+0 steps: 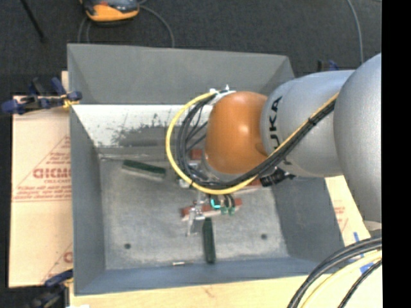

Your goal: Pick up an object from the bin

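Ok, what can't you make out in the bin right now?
1. Camera view: the orange wrist cover and cables hide the bin floor beneath them.
2. Small red, teal and white cluster below the cover: too small to identify.
3. Dark green stick: upper end lost in that cluster.

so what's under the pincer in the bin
A slim dark green stick lies on the grey metal bin's floor with its upper end at the pincer. The floor beneath the arm's orange cover is hidden, so anything there cannot be seen.
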`<state>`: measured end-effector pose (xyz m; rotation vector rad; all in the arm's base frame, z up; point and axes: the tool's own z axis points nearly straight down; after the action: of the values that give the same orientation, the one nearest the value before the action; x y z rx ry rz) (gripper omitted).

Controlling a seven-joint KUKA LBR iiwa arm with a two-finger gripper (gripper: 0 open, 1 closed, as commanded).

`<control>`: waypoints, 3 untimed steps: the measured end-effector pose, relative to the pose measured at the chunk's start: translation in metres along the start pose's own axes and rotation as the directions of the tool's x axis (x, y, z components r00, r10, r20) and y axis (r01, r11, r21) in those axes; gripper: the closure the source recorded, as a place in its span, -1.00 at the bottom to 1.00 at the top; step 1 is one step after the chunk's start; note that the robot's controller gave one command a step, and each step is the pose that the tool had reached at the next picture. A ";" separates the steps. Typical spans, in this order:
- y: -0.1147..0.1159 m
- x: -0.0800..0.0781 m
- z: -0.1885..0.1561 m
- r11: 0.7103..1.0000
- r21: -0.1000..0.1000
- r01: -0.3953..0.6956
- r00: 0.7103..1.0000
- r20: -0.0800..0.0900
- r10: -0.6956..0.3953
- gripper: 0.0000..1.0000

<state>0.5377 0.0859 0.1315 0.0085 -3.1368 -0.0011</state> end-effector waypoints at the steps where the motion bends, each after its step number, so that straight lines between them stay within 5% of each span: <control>1: 0.000 -0.002 -0.004 1.000 -0.001 -0.002 1.000 0.007 0.002 -1.00; 2: -0.061 -0.007 0.054 0.996 0.000 0.085 0.996 0.026 -0.085 1.00; 3: -0.061 -0.006 0.054 0.996 0.000 0.084 0.996 0.026 -0.084 1.00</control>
<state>0.5443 0.0252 0.0771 0.1421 -3.1597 -0.0038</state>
